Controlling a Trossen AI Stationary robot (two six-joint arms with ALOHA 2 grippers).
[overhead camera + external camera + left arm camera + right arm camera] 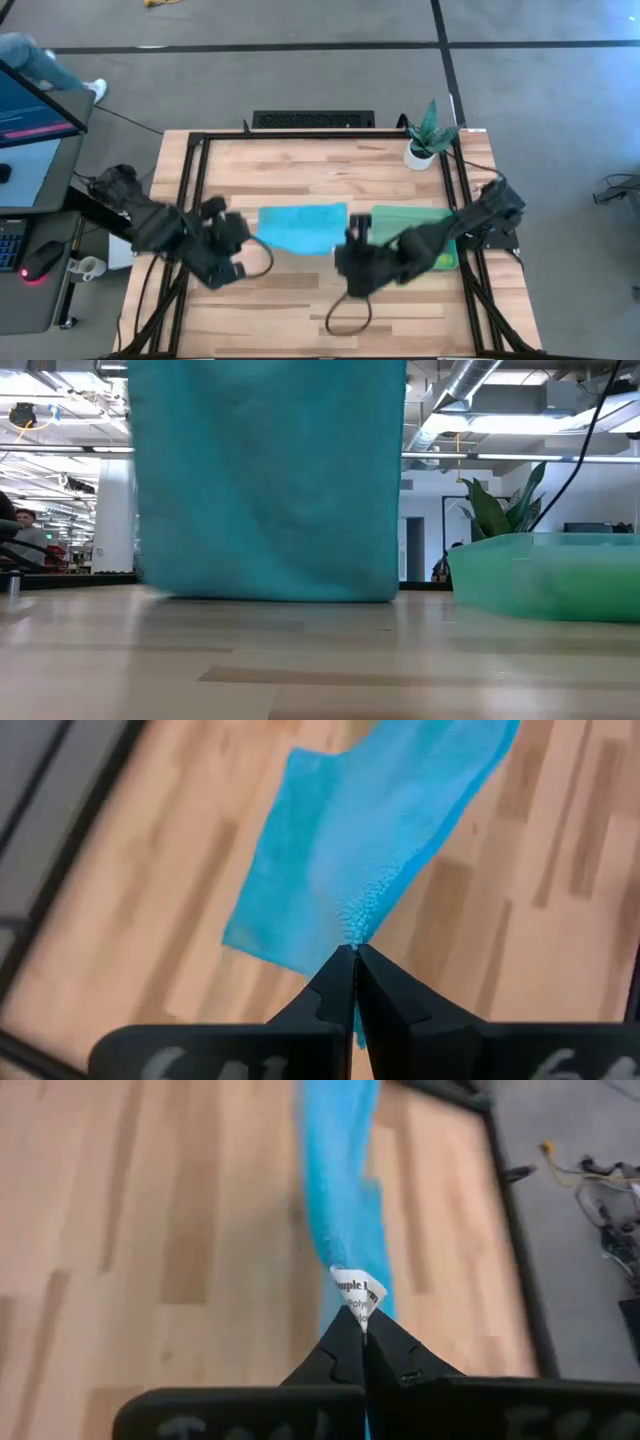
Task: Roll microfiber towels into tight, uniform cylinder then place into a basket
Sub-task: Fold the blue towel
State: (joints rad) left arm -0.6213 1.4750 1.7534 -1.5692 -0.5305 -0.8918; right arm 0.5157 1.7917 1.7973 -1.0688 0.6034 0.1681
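Care tag (357, 1293): white, on the turquoise towel (340, 1190) corner at the right gripper (364, 1342) — partial print "mple", "Poly" legible.
Monitor (30, 110): on-screen text illegible.

2 dark arms (165, 228) — black looping cables

- Left arm: reaches in from the left edge of the worktop, bent at the elbow, wrist angled inward toward the middle.
- Left gripper (243, 243): jaws closed tight, tips meeting on a corner of the turquoise towel (300, 226), which is lifted off the worktop.
- Right arm: comes in from the right side, stretched diagonally toward the centre.
- Right gripper (352, 238): jaws pinched together on the opposite corner, white label sticking out at the tips.
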